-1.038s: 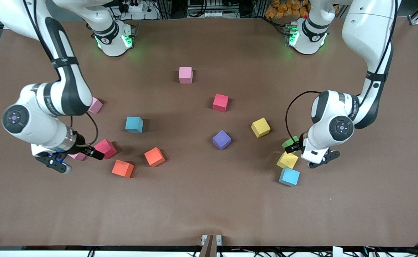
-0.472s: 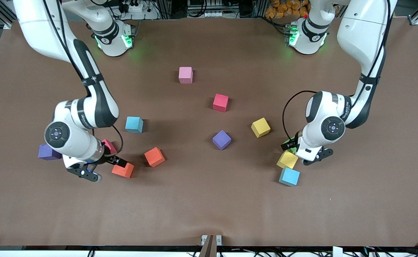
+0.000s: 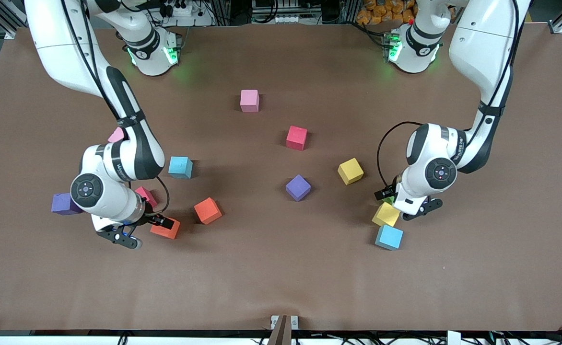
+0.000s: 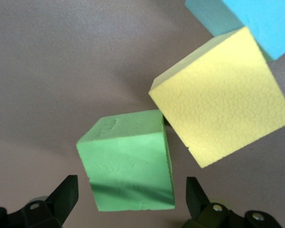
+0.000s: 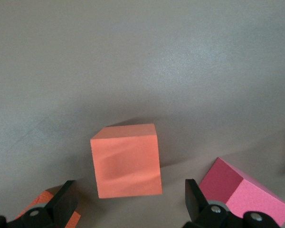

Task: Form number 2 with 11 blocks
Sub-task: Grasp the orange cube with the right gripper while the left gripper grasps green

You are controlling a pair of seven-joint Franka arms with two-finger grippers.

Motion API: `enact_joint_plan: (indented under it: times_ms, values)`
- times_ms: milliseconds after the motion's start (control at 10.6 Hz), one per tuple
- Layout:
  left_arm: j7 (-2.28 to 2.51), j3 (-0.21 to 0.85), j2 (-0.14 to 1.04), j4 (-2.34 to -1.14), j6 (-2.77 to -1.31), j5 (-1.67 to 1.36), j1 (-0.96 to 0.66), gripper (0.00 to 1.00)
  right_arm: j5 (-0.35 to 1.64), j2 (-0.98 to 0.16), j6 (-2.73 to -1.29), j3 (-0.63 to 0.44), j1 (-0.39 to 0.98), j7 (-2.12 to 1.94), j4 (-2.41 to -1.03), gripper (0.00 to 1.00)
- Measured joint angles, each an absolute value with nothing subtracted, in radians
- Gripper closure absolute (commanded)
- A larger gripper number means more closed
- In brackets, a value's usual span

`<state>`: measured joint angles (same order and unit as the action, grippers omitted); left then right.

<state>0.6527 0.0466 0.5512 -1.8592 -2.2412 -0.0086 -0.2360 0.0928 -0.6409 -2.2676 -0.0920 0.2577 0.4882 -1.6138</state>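
Lying between the spread fingers of the left gripper [image 4: 132, 199], the green block [image 4: 128, 161] (right gripper [image 5: 128, 202] likewise wide)

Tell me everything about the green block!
The green block is a small cube that looks like soft matte foam, with a faintly dimpled skin and slightly worn edges. It sits flat on the brown table toward the left arm's end. One upper corner meets the yellow block beside it. The left gripper hangs right over it, fingers open on either side and not gripping it. From the front camera, the arm hides nearly all of it.
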Motion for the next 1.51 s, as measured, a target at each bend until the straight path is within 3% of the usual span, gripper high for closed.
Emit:
enact_joint_plan:
  times_ms: [1227, 1321, 1415, 1510]
  values:
    - [0.653, 0.045, 0.586, -1.859, -2.278, -0.008, -0.236, 0.00, 0.094, -0.725, -2.362, -0.091, 0.263, 0.489, -1.599, 0.00]
    - [0.653, 0.045, 0.589, -1.859, -2.280, -0.008, -0.236, 0.00, 0.094, -0.731, -2.367, -0.091, 0.264, 0.489, -1.599, 0.14]
    - [0.653, 0.044, 0.590, -1.859, -2.281, -0.008, -0.236, 0.00, 0.094, -0.736, -2.371, -0.091, 0.264, 0.489, -1.599, 0.42]
    - [0.653, 0.044, 0.591, -1.859, -2.282, -0.008, -0.236, 0.00, 0.094, -0.738, -2.373, -0.092, 0.263, 0.489, -1.598, 0.60]
